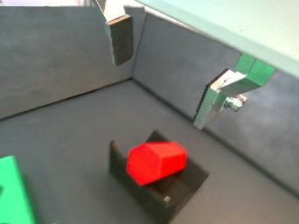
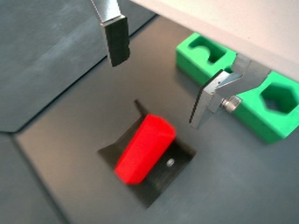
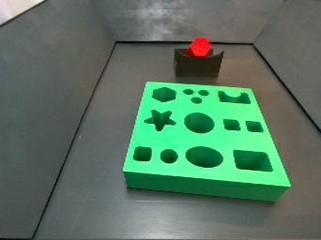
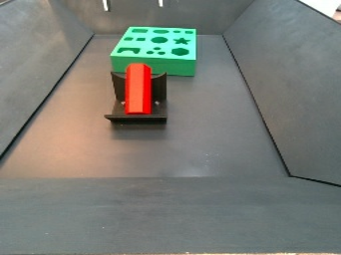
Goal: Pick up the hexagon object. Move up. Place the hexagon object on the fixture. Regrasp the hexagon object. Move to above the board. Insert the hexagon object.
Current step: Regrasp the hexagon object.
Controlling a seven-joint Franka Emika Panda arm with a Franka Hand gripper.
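Red hexagon object lies lengthwise in the notch of the fixture, resting on it and seen end-on in a wrist view. In a side view it sits atop the fixture, just beyond the far edge of the green board. In a side view the fixture stands just beside the board (near, possibly not touching). Gripper hovers above the fixture, jaws spread wide, holding nothing; silver fingers stand well clear of the hexagon object on either side.
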